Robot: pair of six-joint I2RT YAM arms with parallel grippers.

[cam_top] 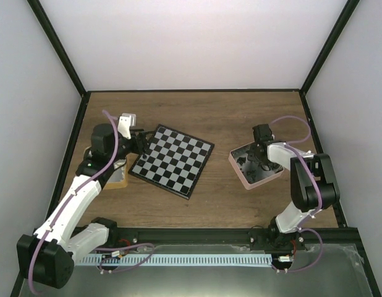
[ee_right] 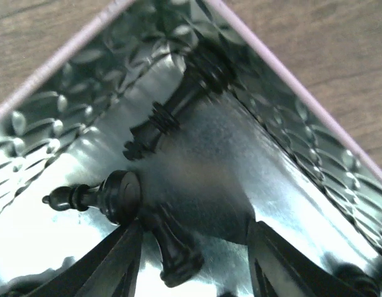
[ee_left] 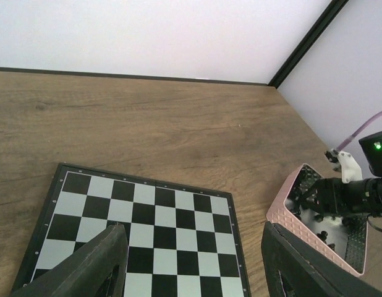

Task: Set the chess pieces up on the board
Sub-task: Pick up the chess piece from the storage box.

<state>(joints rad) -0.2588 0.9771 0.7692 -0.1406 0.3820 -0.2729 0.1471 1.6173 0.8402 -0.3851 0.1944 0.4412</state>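
**Board bare, right arm down in the pink tray**

The board (cam_top: 172, 159) is laid flat and skewed on the table (cam_top: 228, 117), between the tan tray (cam_top: 120, 179) and the pink tray (cam_top: 236, 168). No piece can be made out on its squares, so the setup looks barely started.

The right gripper (ee_right: 194, 228) is dipped into the pink tray with its jaws spread and nothing pinched, presumably because the black chess pieces (ee_right: 160, 120) are kept there. All of them are lying on their sides. The upper one is stretched diagonally in the wrist view, head to the lower left and base toward the tray corner. A second piece (ee_right: 98, 197) is laid roughly crossways, tip pointing left. A third piece (ee_right: 169, 247), blurry, is straddled by the fingers with its long axis running roughly along them. A pinch across its stem seems lined up, and it would have to be stood upright afterwards.

The left gripper (ee_left: 192, 232) is held over the board's left edge, jaws wide apart and empty, probably so a piece can be received or fetched.
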